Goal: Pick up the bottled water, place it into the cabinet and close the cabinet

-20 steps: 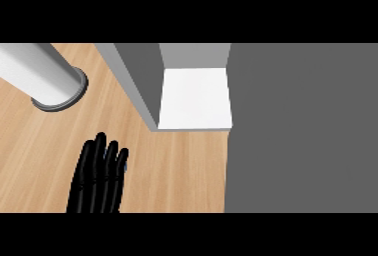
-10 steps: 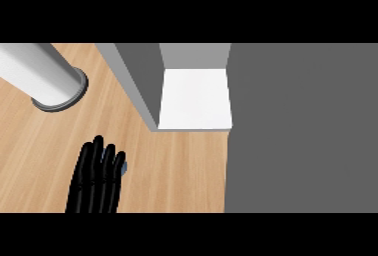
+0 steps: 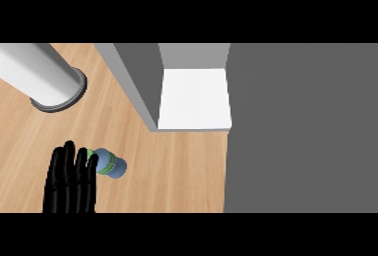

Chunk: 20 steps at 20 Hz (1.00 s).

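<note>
— Head view: how is the bottled water (image 3: 110, 164) approached?
— It stands on the counter (image 3: 184, 170), touching the left hand (image 3: 71, 181), whose fingers are held straight, grasping nothing. They should be curled round it before lifting toward the cabinet (image 3: 193, 100).

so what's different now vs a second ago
The robot hand at the view's lower left has slid slightly left, fingers still straight, uncovering the bottled water that it hid before: blue with a green band, just right of the fingers. Nothing was grasped or let go. The cabinet with its white shelf, the grey cylinder and the wooden counter stayed put.
</note>
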Tool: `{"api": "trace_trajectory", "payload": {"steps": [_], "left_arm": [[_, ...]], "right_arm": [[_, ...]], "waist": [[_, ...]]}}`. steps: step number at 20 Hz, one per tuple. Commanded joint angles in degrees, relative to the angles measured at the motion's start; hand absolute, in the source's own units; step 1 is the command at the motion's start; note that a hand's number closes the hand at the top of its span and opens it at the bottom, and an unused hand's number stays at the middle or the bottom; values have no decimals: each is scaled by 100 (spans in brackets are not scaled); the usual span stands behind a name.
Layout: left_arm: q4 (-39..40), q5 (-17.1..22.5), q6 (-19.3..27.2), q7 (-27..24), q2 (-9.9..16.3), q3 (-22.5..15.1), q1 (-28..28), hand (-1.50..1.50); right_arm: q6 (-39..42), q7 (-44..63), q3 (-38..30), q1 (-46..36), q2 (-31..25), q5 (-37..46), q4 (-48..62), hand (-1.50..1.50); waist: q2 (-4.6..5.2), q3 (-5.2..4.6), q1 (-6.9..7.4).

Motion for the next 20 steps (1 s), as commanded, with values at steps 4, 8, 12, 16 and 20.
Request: {"api": "trace_trajectory", "payload": {"steps": [4,8,12,16,20], "left_arm": [[-313,242,205,-195,433,258,714,-150],[-157,988,226,-640,759,671,717,-150],[250,1695,182,-1091,944,1095,741,-150],[892,2454,-113,-1715,1141,1736,558,-150],[1598,3078,-347,-2700,956,1949,630,-150]], "right_arm": [[39,210,-217,582,132,-1101,-1132,-150],[123,211,-161,625,98,-1105,-1135,-150],[254,76,-421,505,-65,-1343,-762,-150],[343,-56,-159,849,129,-1144,-960,-150],[492,-69,-476,973,-115,-1439,-958,-150]], "waist": [[11,-7,-28],[28,-19,-39],[45,-18,-10],[37,-26,-85],[30,-24,-78]]}}
